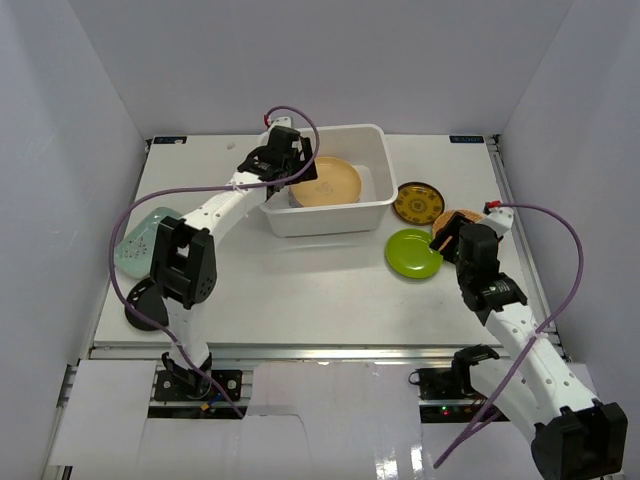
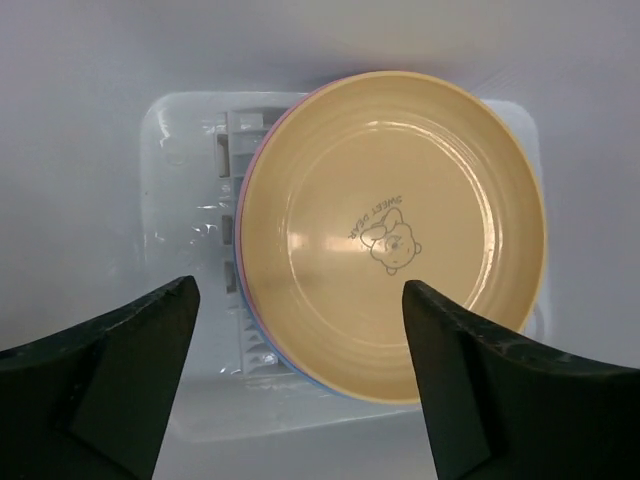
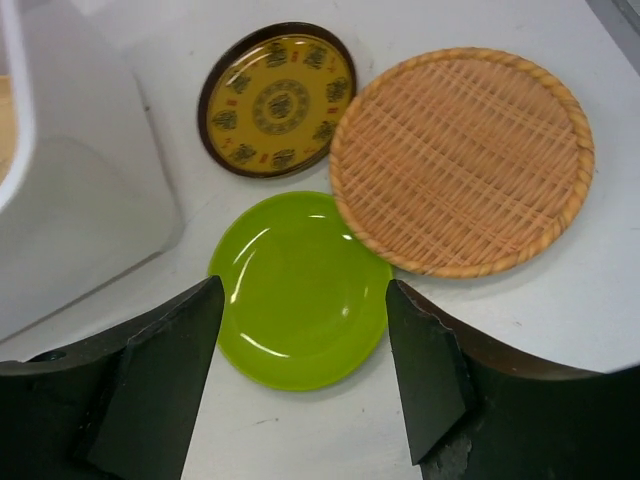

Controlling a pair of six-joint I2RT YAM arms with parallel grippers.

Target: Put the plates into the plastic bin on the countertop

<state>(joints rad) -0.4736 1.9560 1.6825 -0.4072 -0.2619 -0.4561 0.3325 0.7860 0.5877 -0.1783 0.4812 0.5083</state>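
A: Why do the fingers of the left end effector (image 2: 298, 300) stand so wide apart over the plastic bin (image 1: 330, 218)?

B: They grip nothing. The tan plate (image 2: 400, 230) lies flat straight below them, inside the bin, nested on a pink plate (image 2: 242, 240) and a blue plate (image 2: 290, 368) whose rims peep out on one side. It rests by its own weight, and I'd judge that stacking leaves floor room for the others

A: And the right end effector (image 3: 305, 295)?

B: Open as well, and empty. It hangs right above the lime green plate (image 3: 290, 250) on the table (image 1: 300, 300), one finger to each side, which reads as lining up a pick. Just beyond its fingertips lie the yellow-patterned dark plate (image 3: 277, 98) and the woven orange plate (image 3: 462, 160), whose rim seems to touch the green one, so a clean grip may be fiddly

A: What does the overhead view add?

B: A mint-green oblong plate (image 1: 138, 240) and a black plate (image 1: 140, 308), both well behind the left end effector, back near its arm's base. The left wrist view alone shows the bear print (image 2: 395, 245) on the tan plate
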